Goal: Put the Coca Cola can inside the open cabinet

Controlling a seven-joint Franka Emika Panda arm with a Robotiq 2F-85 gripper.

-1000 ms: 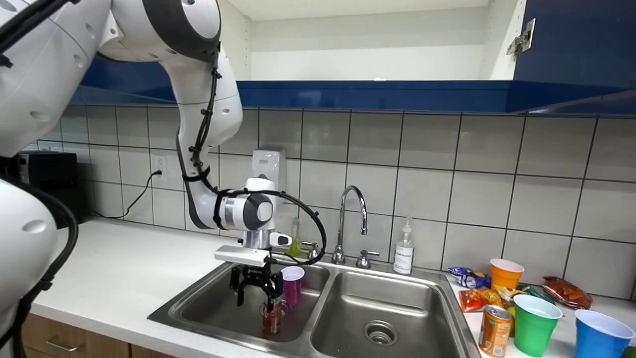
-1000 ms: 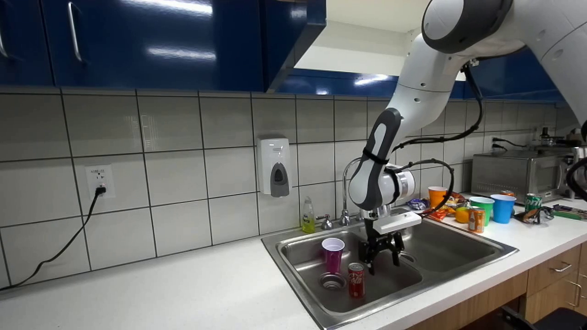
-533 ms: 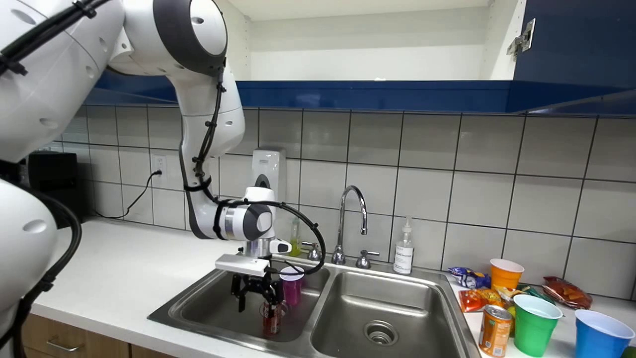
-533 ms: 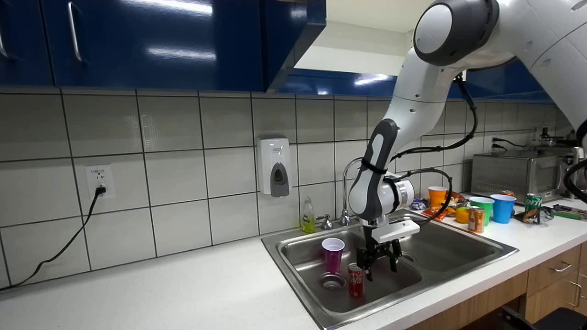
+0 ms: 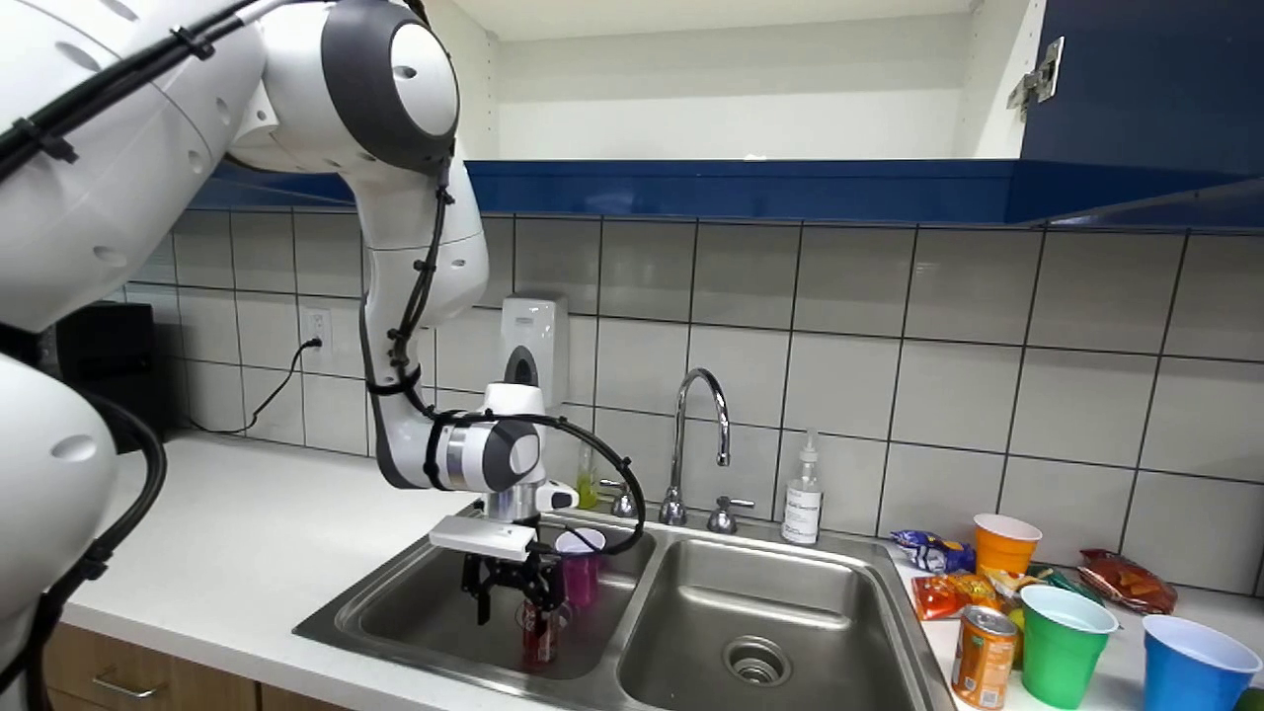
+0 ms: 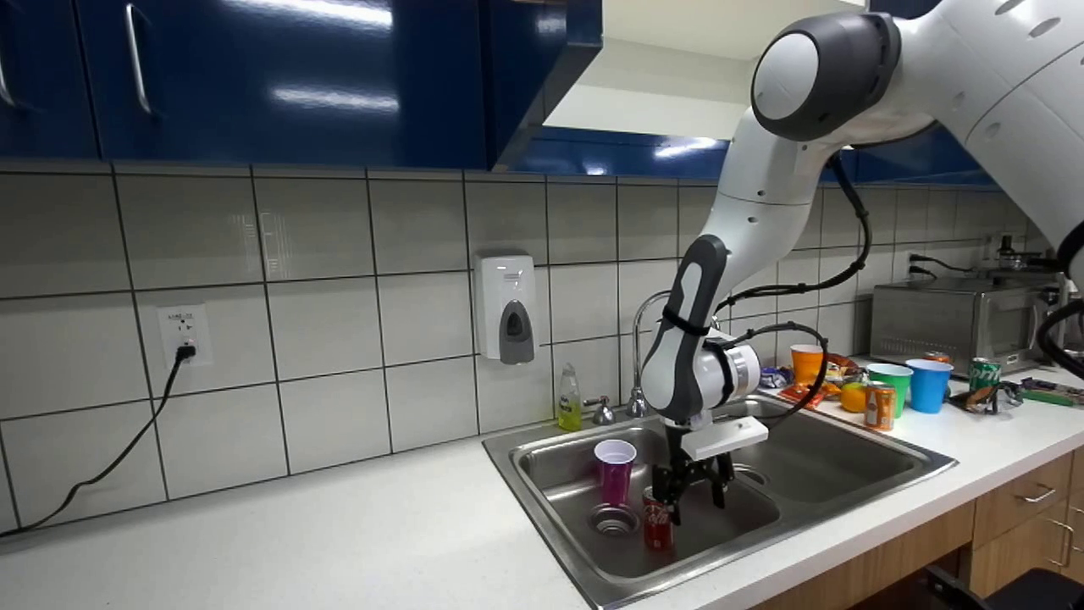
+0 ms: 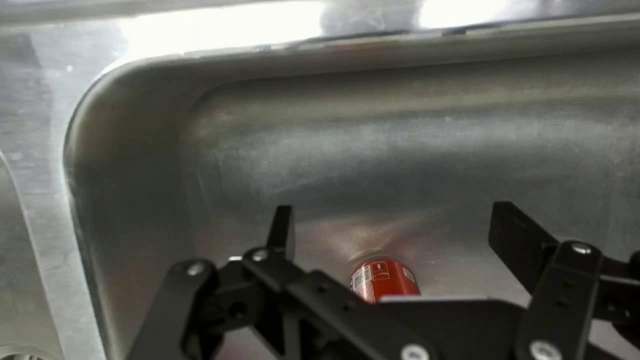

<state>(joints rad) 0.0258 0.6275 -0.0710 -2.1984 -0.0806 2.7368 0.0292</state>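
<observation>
While the cola can [image 6: 657, 532] is standing in the sink [image 6: 830, 457], five o'clock from the cup [image 6: 616, 473] in an exterior view, the gripper [image 6: 698, 512] is hovering near, jaws apart, presumably for straddling it.

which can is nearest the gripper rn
The red Coca Cola can, standing in the sink close to the gripper; the orange can and green can are farther off on the counter.

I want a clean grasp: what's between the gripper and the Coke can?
Nothing visible: the wrist view shows the can itself between the open fingers.
</observation>
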